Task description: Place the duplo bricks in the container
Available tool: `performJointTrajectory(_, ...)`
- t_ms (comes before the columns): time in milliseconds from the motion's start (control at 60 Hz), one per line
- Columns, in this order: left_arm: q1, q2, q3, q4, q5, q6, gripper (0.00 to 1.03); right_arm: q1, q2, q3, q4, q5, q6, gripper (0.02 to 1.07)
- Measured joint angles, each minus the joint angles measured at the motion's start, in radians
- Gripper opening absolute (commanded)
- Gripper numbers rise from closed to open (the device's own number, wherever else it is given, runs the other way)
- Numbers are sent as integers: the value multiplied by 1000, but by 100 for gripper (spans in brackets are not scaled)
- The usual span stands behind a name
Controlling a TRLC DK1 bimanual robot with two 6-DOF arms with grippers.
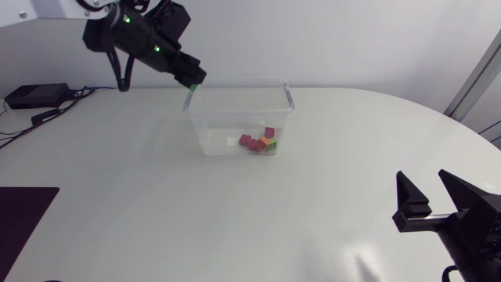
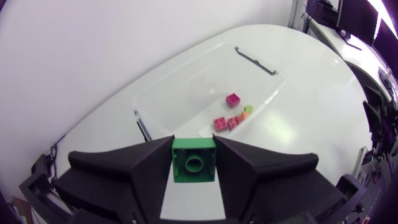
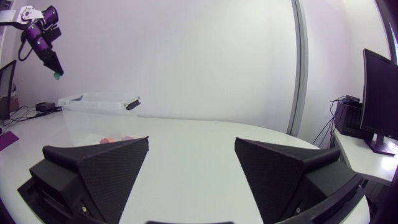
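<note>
Grips green brick [image 2: 193, 163] in left tool [image 2: 193, 143], above the container [image 1: 235, 84] rim, other bricks [image 1: 258, 142] inside. Seems light, stiff, slick plastic: best pinched across flat sides. Shows right tool [image 3: 191, 155] spread wide, empty, over worktop [image 1: 156, 211].

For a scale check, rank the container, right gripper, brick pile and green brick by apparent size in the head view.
1. container and right gripper: about alike; the gripper is nearer the camera and cut off, so unranked.
2. brick pile.
3. green brick, only a sliver showing.
</note>
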Motion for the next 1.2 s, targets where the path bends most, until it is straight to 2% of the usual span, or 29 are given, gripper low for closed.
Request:
performJointTrajectory(17,2,13,18,0,-3,0,100,0,0,0,0,0,0,102)
performJointTrajectory(83,8,55,66,1,-19,0,100,0,0,0,0,0,0,102)
performJointTrajectory(200,14,72,58,-3,-25,0,100,0,0,0,0,0,0,102)
performJointTrajectory(417,20,33,-32,24,-44,0,100,0,0,0,0,0,0,102)
performJointTrajectory(583,61,-72,-125,66,-45,0,100,0,0,0,0,0,0,102)
performJointTrajectory(917,117,-468,-522,305,-48,0,100,0,0,0,0,0,0,102)
performJointTrajectory(1100,130,-644,-760,366,-47,0,100,0,0,0,0,0,0,102)
performJointTrajectory(1200,171,-773,-931,501,-33,-8,100,0,0,0,0,0,0,102)
